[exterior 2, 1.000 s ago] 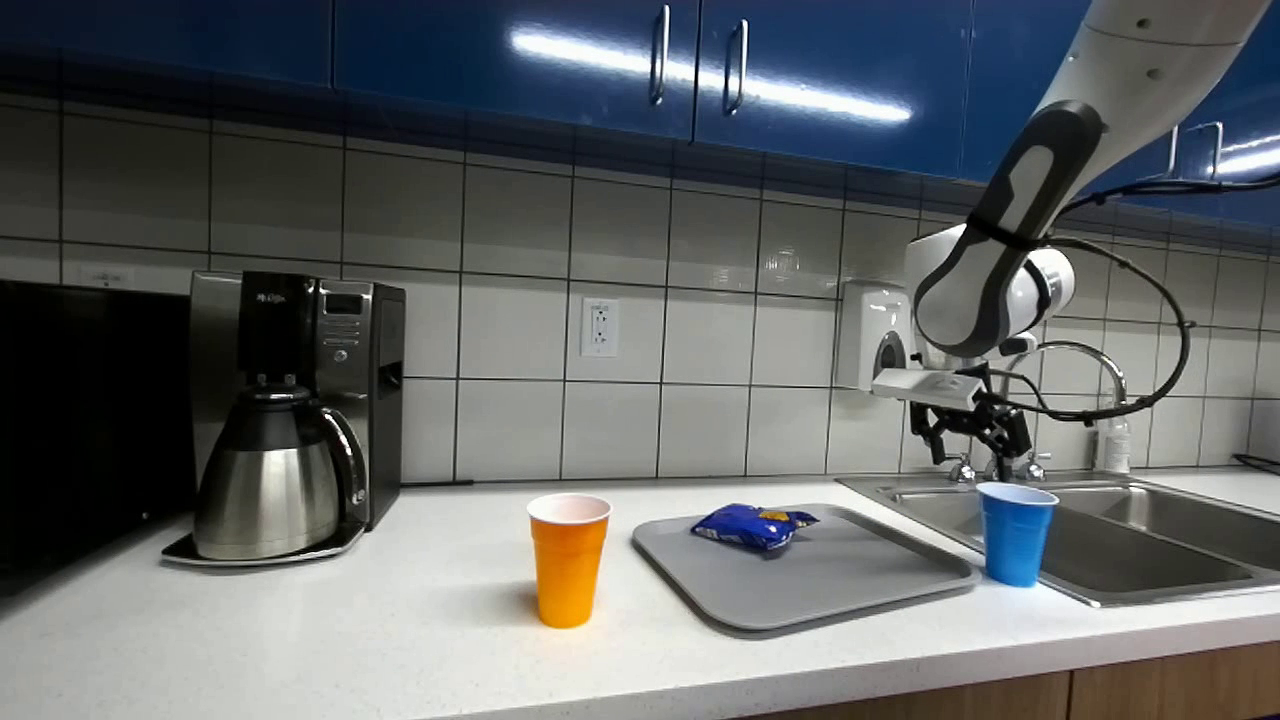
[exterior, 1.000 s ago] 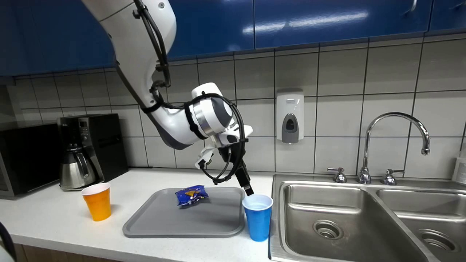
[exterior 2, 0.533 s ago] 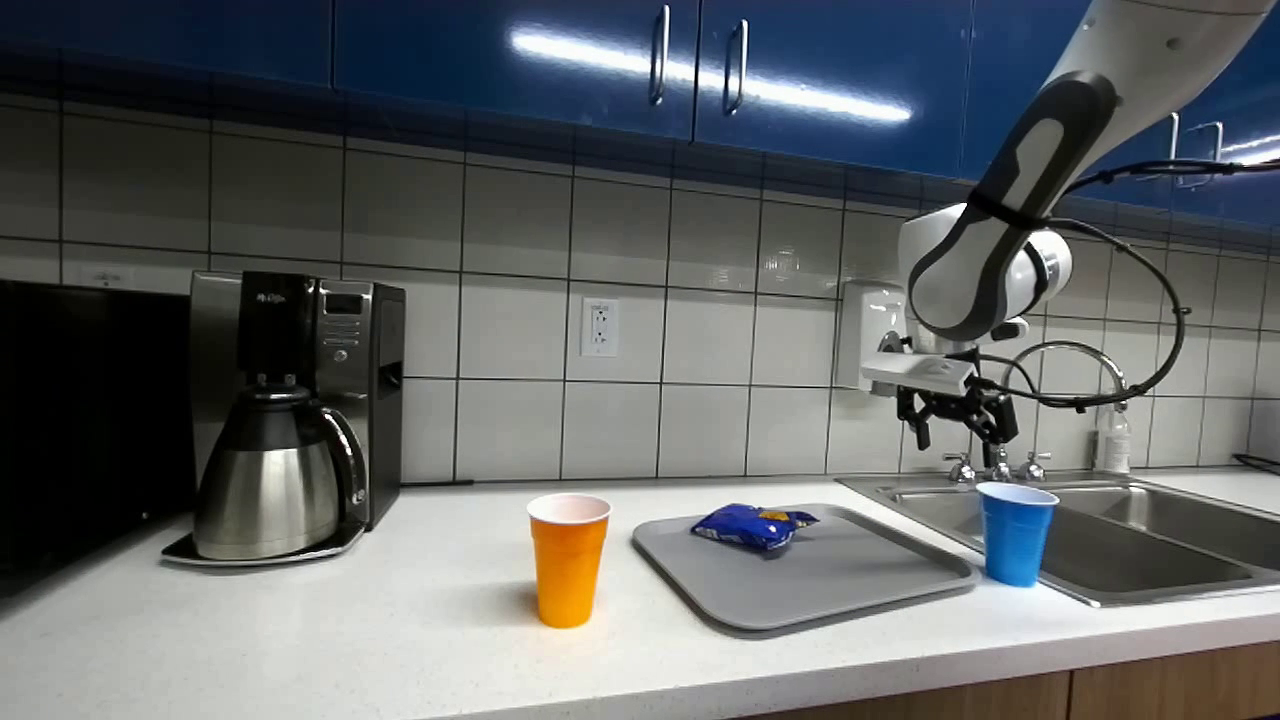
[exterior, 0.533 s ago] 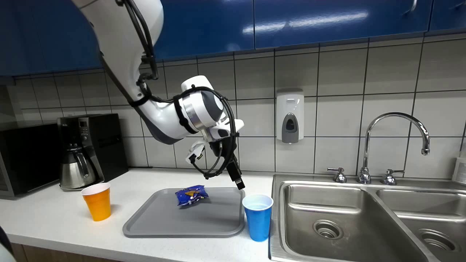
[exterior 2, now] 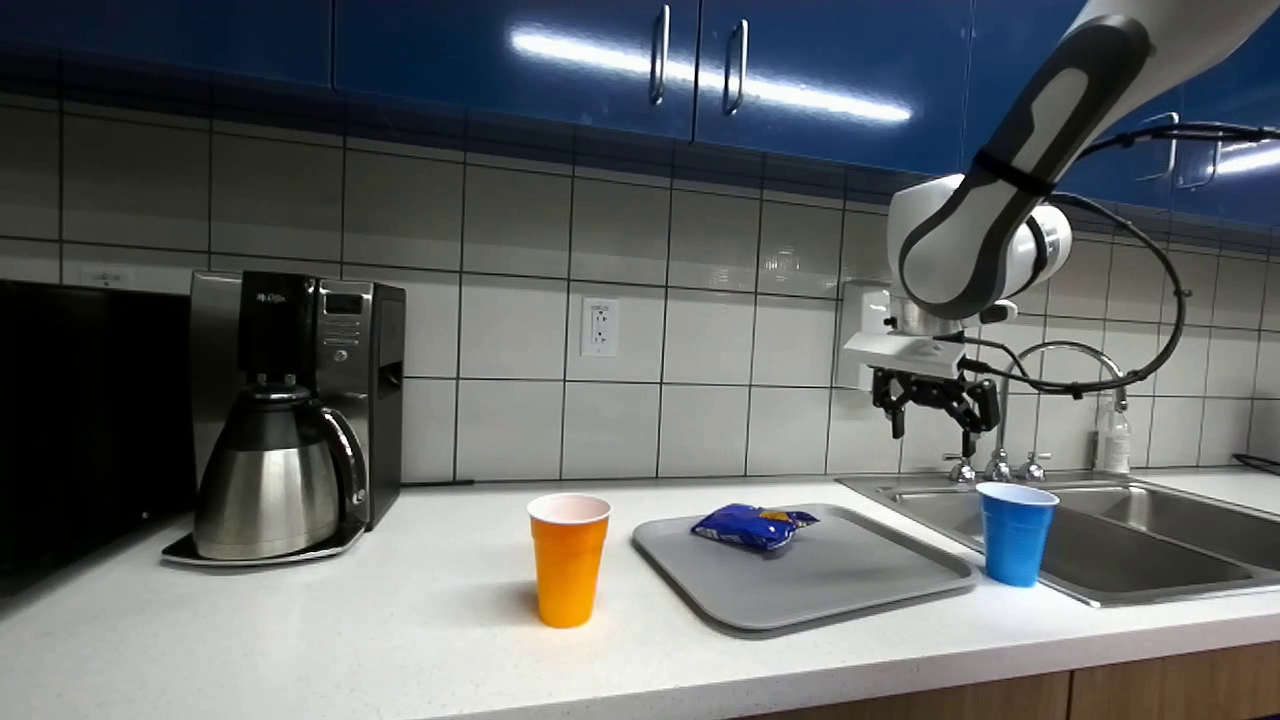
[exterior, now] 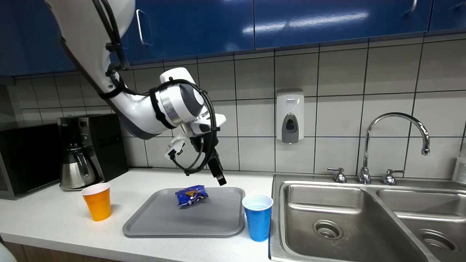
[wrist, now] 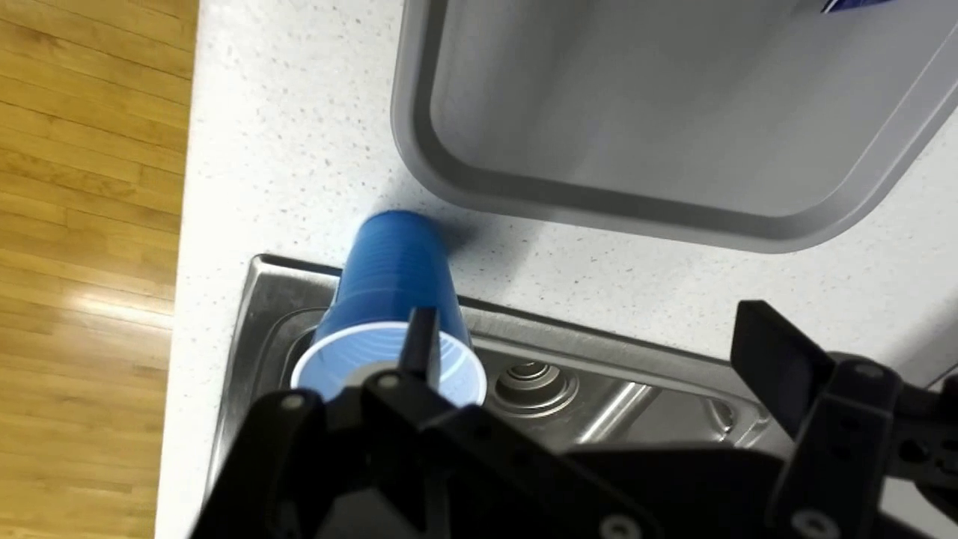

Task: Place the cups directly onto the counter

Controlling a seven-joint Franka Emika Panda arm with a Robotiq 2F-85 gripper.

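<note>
The orange cup [exterior: 98,205] stands upright on the white counter [exterior: 65,231], left of the tray; it also shows in an exterior view [exterior 2: 568,575]. The blue cup [exterior: 259,222] stands upright on the counter between tray and sink; it also shows in an exterior view [exterior 2: 1018,540] and in the wrist view [wrist: 397,273]. My gripper [exterior 2: 932,445] is open and empty. It hangs above the counter, higher than the blue cup and apart from it. In the wrist view its fingers [wrist: 587,311] are wide apart, and one covers part of the blue cup's rim.
A grey tray [exterior: 211,223] holds a small blue printed packet [exterior: 192,195]. The steel sink [exterior: 313,202] with its faucet [exterior: 367,138] lies right of the blue cup. A coffee maker [exterior 2: 290,430] stands at the left back. A soap dispenser [exterior: 290,115] hangs on the wall.
My gripper has moved up and away from the blue cup's rim, leftward in both exterior views. Its fingers stay open. Both cups, the tray and the packet have not moved.
</note>
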